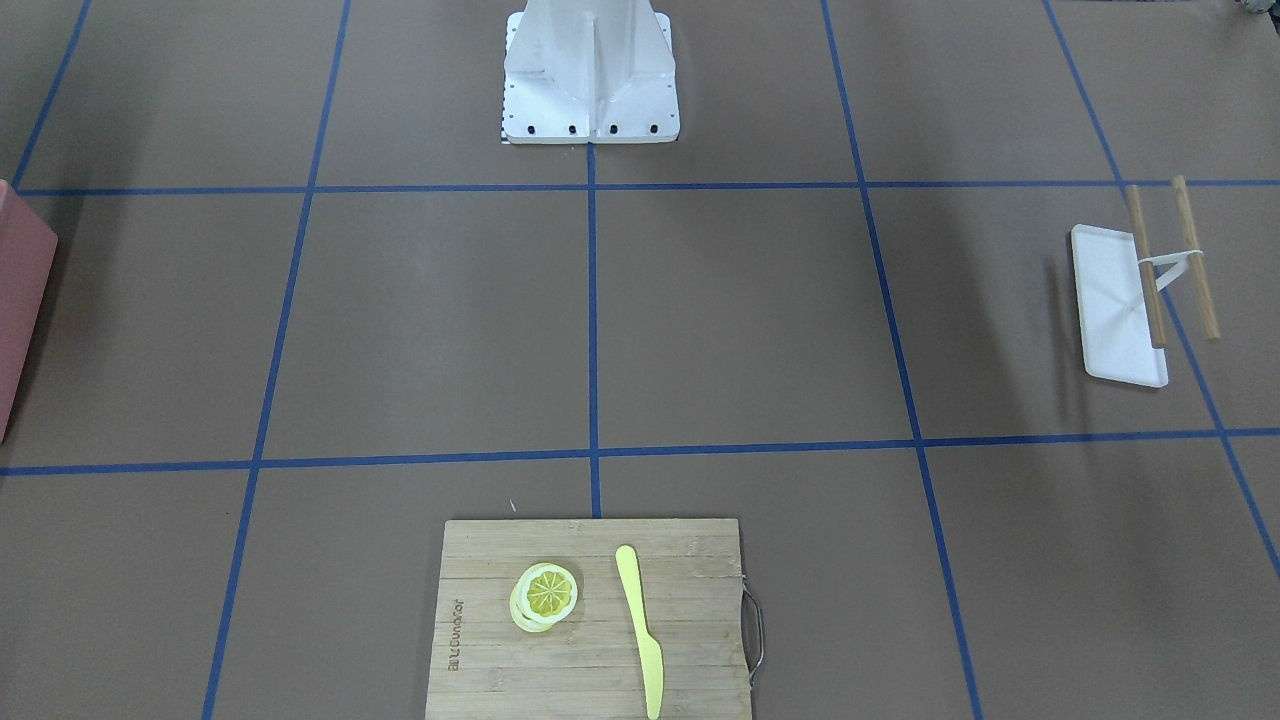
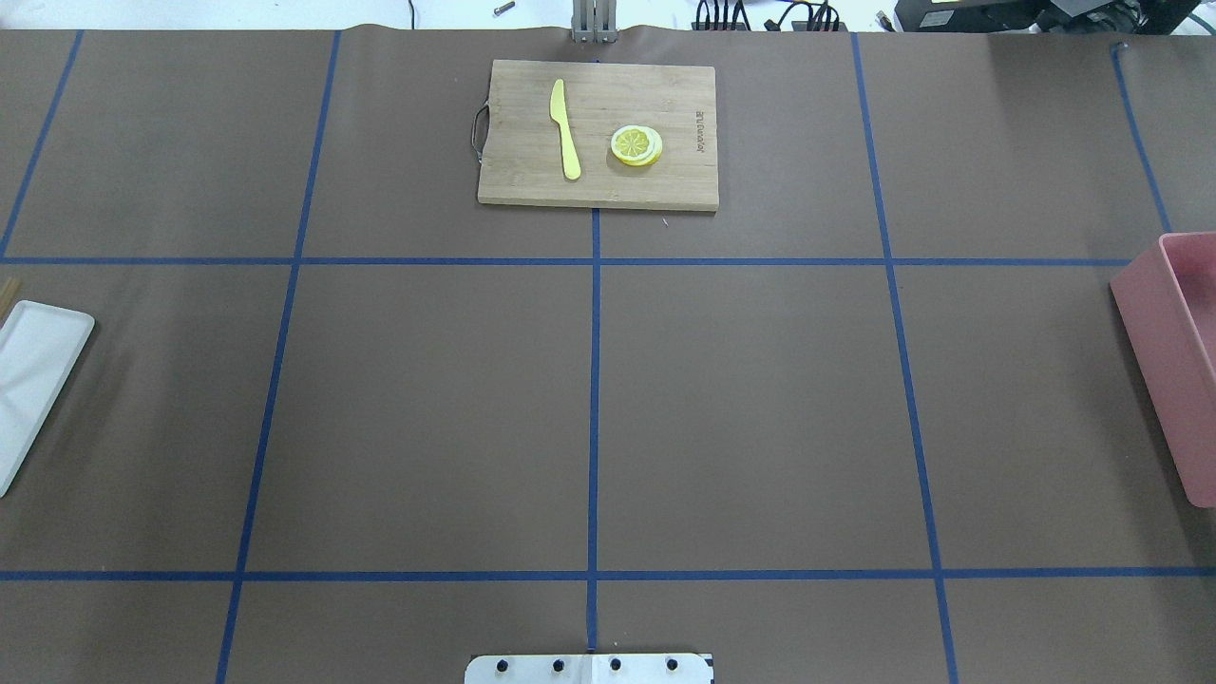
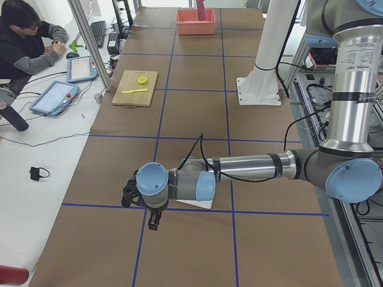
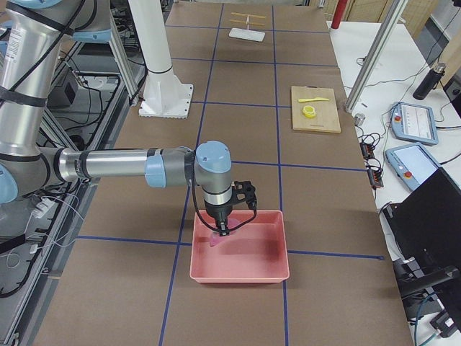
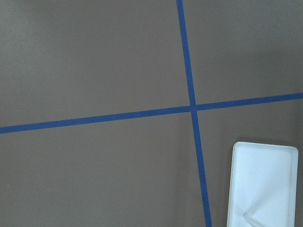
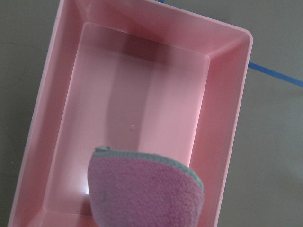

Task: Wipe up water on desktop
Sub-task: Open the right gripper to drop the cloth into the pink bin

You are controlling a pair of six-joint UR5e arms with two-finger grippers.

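The desktop (image 2: 741, 408) is a matte brown surface crossed by blue tape lines; no water shows on it in any view. A pink cloth (image 6: 147, 194) with a grey hem hangs close under the right wrist camera, above a pink bin (image 6: 227, 94). The exterior right view has my right gripper (image 4: 223, 229) over that bin (image 4: 241, 274), shut on the cloth (image 4: 216, 243). Only the exterior left view has my left gripper (image 3: 146, 209), well above the desktop beside a white tray (image 3: 200, 203); whether it is open or shut I cannot tell.
A bamboo cutting board (image 2: 598, 133) with a yellow knife (image 2: 565, 128) and lemon slices (image 2: 636, 144) lies at the far edge. The white tray (image 1: 1110, 310) carries two wooden sticks (image 1: 1195, 255). A person (image 3: 30, 42) sits beyond the far edge.
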